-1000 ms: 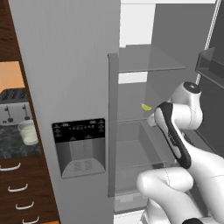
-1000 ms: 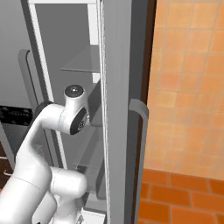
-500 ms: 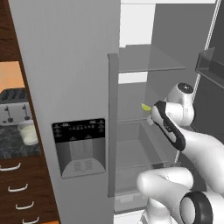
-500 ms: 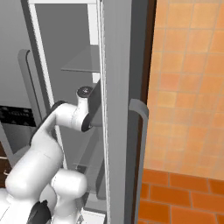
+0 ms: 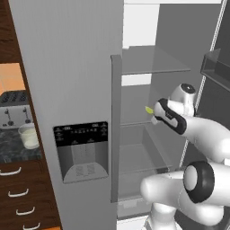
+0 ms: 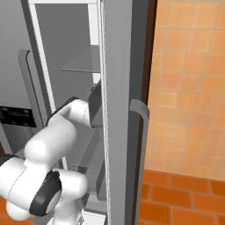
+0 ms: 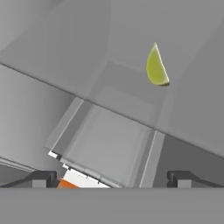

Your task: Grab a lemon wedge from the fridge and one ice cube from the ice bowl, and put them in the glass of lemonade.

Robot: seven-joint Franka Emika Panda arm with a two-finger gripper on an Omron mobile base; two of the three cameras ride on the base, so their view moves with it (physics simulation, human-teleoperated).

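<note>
Reaching deeper into fridge [image 5: 81, 67], gripper [image 7: 111, 177] nearing lemon wedge [image 7: 156, 68].

The fridge [image 5: 67, 67] stands open on its right side, and glass shelves show inside it. The lemon wedge [image 5: 148, 109] lies on the middle glass shelf [image 5: 134, 121], close to the front edge and toward the right side. In the hand view the lemon wedge [image 7: 156, 67] sits alone on the pale grey shelf [image 7: 78, 48], and a clear drawer [image 7: 109, 140] shows under the shelf edge. A higher shelf [image 5: 152, 60] is above it. To the left of the fridge is a dark stone counter [image 5: 13, 150]. The glass of lemonade [image 5: 28, 136] stands on the counter near its front edge, and a silver toaster [image 5: 13, 110] stands behind it, toward the back edge.
</note>
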